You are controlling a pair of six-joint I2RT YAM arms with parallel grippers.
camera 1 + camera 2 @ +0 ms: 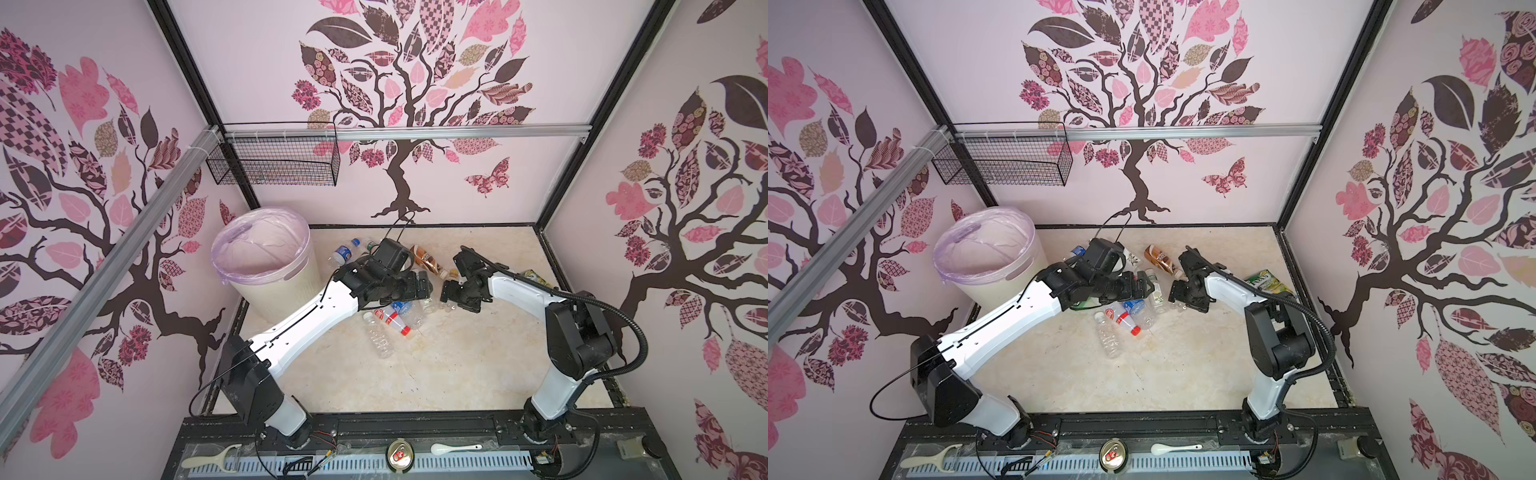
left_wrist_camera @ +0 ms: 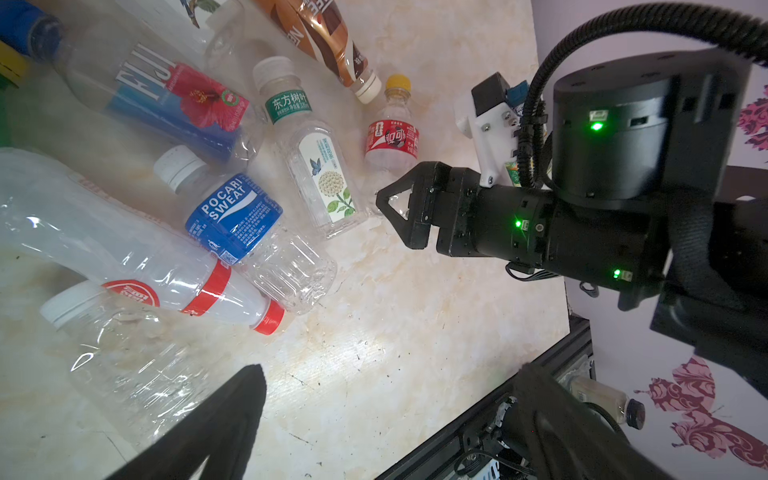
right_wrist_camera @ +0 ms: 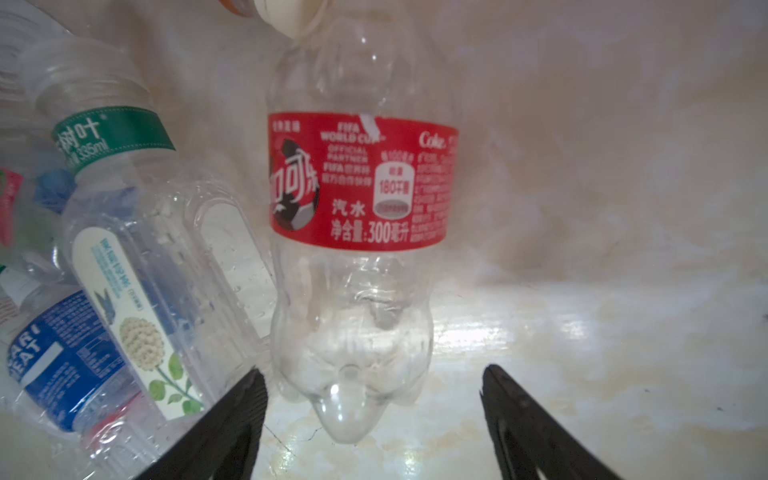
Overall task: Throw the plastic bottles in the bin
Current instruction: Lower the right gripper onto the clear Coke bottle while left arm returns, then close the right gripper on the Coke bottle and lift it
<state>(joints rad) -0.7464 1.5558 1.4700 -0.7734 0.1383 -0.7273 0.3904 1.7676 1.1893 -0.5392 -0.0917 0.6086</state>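
Right gripper [image 3: 374, 372] is low over the marble-look tabletop [image 3: 602, 332], jaws apart. The rounded base of a lying Coca-Cola bottle [image 3: 361, 187] sits between the fingers [image 3: 232, 415]. One finger is just beside the base and the other stands clear of it, so nothing is gripped. From the left wrist camera this gripper [image 2: 395, 208] points at the same bottle [image 2: 392, 137], which has a red label and a yellow cap.

Left gripper [image 2: 392, 370] is spread wide and empty, hovering over bare tabletop beside the pile.

Bottle pile, all lying down:
- green-banded tea bottle [image 2: 316, 166] with a butterfly label, just beside the Coca-Cola bottle
- Pocari Sweat bottle [image 2: 232, 220], blue label, white cap
- Fiji bottle [image 2: 166, 95]
- clear bottle with a red cap [image 2: 166, 266], lying across an unlabelled clear bottle [image 2: 124, 353]
- brown bottle [image 2: 328, 37], its cap near the Coca-Cola cap

In both top views the pile lies mid-table, mostly around the left gripper and reaching to the right one. More blue-label bottles [image 1: 343, 253] lie behind the left arm.

The bin [image 1: 282, 299] [image 1: 1005, 286] stands upright in the far left corner, lined with a lilac bag, well apart from the Coca-Cola bottle. A green-yellow snack packet [image 1: 1266, 282] lies behind the right arm.
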